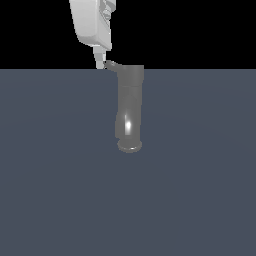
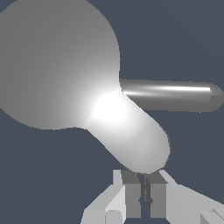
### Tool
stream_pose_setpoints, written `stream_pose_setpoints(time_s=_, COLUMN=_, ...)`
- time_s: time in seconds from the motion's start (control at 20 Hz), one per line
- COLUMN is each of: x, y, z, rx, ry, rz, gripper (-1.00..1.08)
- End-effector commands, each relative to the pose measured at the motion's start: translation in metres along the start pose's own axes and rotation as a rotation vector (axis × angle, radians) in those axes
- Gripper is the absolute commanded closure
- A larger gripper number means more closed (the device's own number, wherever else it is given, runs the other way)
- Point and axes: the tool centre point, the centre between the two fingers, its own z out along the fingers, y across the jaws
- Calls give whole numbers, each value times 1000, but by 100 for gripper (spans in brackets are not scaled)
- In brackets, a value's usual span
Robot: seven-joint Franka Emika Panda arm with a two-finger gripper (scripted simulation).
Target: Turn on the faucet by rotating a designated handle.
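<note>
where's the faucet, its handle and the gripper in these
faucet (image 1: 130, 107), exterior view, middle of the tube
handle (image 2: 168, 95), wrist view, middle of the lever
gripper (image 2: 145, 200), wrist view, between the fingertips

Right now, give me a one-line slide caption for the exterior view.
White hand poised at the tip of the handle atop the grey faucet.

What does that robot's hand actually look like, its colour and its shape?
The gripper is a glossy white, rounded block that narrows to slim pale fingers. In the wrist view the fingers are boxy, with dark grey inner pads and white angular outer sides. No cables or markings show, and the arm above is out of frame.
</note>
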Motion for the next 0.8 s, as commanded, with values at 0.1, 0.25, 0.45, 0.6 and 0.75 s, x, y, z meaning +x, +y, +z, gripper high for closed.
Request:
stream_pose_setpoints(time_s=0.1, x=20, y=9, z=0, rx=-3, ry=3, rz=26, gripper=108)
stream_pose_setpoints(time_s=0.25, x=15, y=11, z=0, rx=-2, ry=2, rz=3, gripper=108)
stream_pose_setpoints(time_s=0.45, x=39, y=18, z=0, rx=-2, ry=2, rz=11, gripper=108)
stream_pose_setpoints(time_s=0.6, x=58, y=23, z=0, rx=-3, ry=2, rz=17, gripper=108)
stream_pose_setpoints(time_s=0.75, x=77, y=28, z=0, rx=-3, ry=3, rz=23, gripper=108)
